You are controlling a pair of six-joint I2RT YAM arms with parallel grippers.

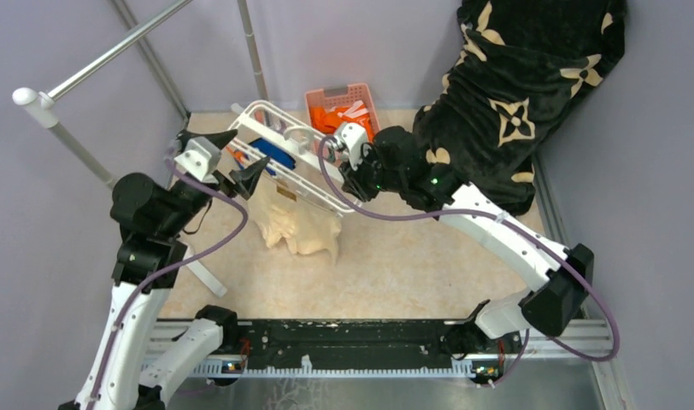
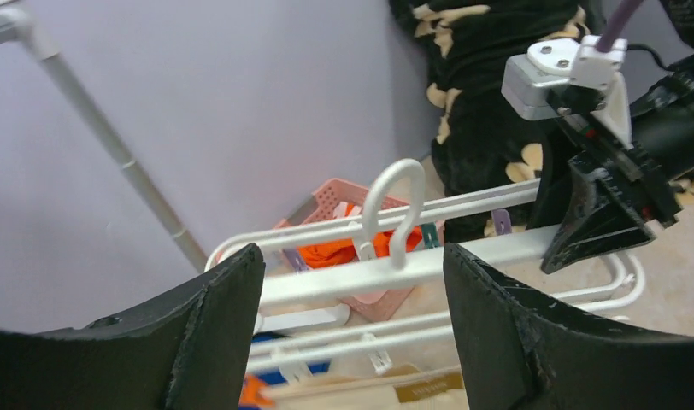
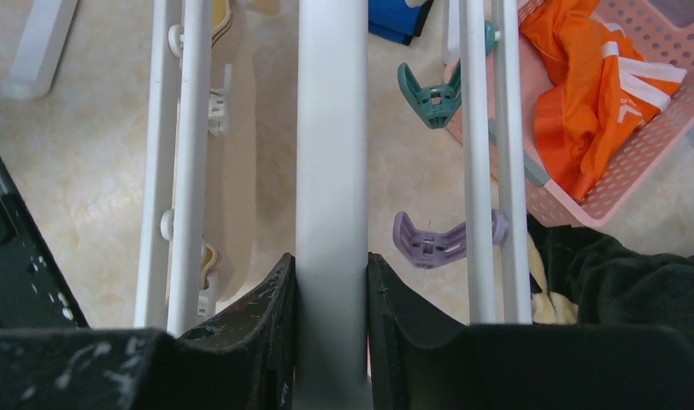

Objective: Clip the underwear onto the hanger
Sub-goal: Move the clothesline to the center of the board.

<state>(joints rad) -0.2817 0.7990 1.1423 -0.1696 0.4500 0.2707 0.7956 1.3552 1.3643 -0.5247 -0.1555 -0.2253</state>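
Observation:
The white hanger [image 1: 291, 161] is held above the floor, tilted. My right gripper [image 1: 348, 175] is shut on its wide middle bar [image 3: 331, 154] at the right end. The pale peach underwear [image 1: 294, 224] hangs from the hanger's near bars, its waistband with a gold label [image 2: 422, 389] up at the frame. My left gripper [image 1: 234, 162] is open and empty at the hanger's left end. Through its spread fingers I see the hook [image 2: 393, 205] and the bars [image 2: 361, 278]. Teal [image 3: 429, 96] and purple [image 3: 429, 243] clips dangle from the far bars.
A pink basket [image 1: 342, 107] with orange clothes stands behind the hanger. A black patterned garment [image 1: 514, 94] fills the back right. A grey rack pole [image 1: 113, 55] runs at the upper left. A blue cloth [image 1: 271, 155] lies under the hanger.

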